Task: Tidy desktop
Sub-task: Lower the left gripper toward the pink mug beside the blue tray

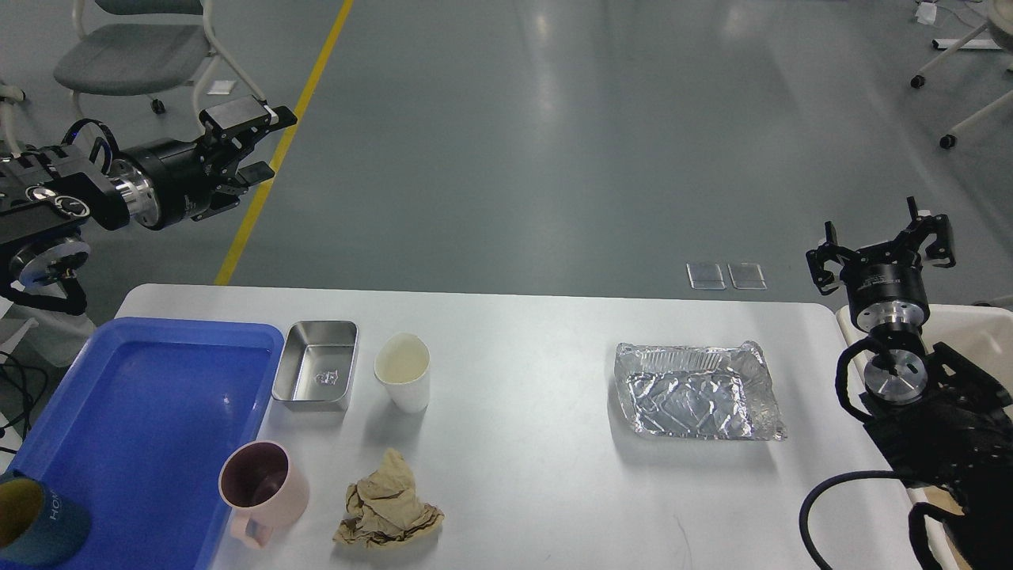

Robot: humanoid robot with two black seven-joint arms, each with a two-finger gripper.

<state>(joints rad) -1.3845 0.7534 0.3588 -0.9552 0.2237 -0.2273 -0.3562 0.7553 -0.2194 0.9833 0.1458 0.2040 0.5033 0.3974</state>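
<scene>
The white desktop (522, 443) fills the lower half of the head view. On it stand a steel tray (316, 375), a white paper cup (404, 370), a pink mug (263, 491), a crumpled brown paper (388, 511) and a crumpled foil tray (696, 392). My left gripper (259, 142) is open and empty, high above the floor beyond the desk's far left corner. My right gripper (880, 249) is open and empty, above the desk's far right corner.
A blue plastic tray (134, 427) lies at the left with a dark cup (36, 518) at its near corner. A cream bin (977, 332) stands off the right edge. Chairs (127, 55) stand on the floor behind.
</scene>
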